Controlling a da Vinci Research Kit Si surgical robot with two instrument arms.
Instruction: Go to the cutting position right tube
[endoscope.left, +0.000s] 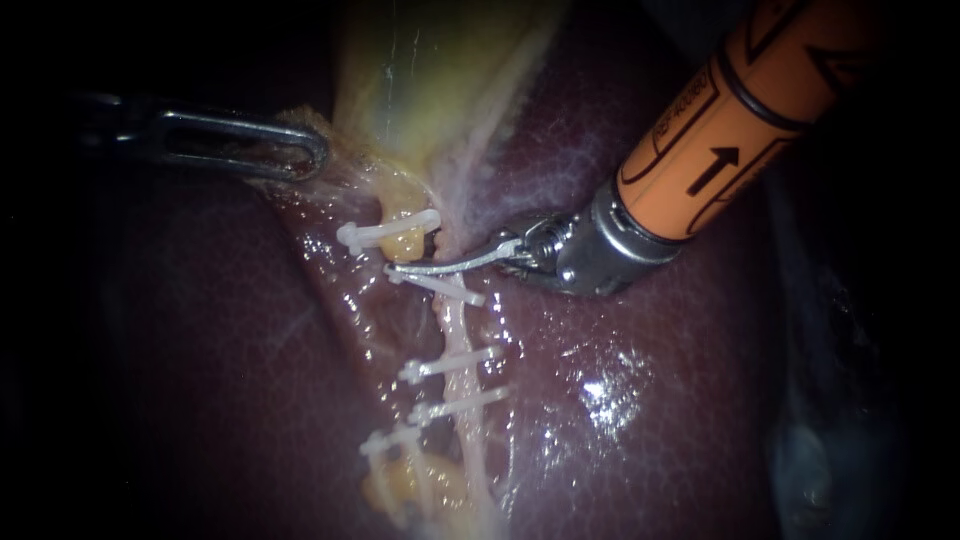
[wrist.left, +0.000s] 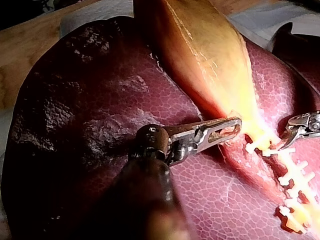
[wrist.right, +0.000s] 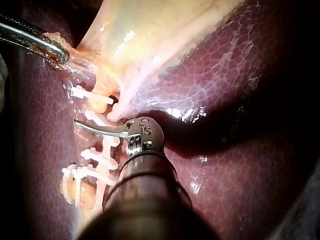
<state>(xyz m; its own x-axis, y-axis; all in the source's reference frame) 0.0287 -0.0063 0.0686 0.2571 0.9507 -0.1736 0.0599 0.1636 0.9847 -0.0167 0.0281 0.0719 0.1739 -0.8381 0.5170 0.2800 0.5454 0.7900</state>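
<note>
The yellow gallbladder (endoscope.left: 430, 70) narrows into two clipped tubes running down over the dark red liver (endoscope.left: 620, 380). The pale right tube (endoscope.left: 462, 330) carries white clips (endoscope.left: 450, 362); another clip (endoscope.left: 390, 235) sits on the yellowish left tube (endoscope.left: 402, 243). My right instrument (endoscope.left: 395, 268), on an orange shaft, lays its thin curved blades together across the right tube just above that tube's uppermost clip (endoscope.left: 445, 290). In the right wrist view the same blades (wrist.right: 82, 124) reach past the tube. My left instrument (endoscope.left: 315, 158) is shut on the gallbladder's edge beside the tubes, also seen in the left wrist view (wrist.left: 235, 125).
Liver surface surrounds the tubes on both sides, glistening wet to the right (endoscope.left: 600, 390). Yellow fatty tissue (endoscope.left: 400, 490) lies at the tubes' lower end. A wooden board (wrist.left: 20, 55) shows beyond the liver in the left wrist view.
</note>
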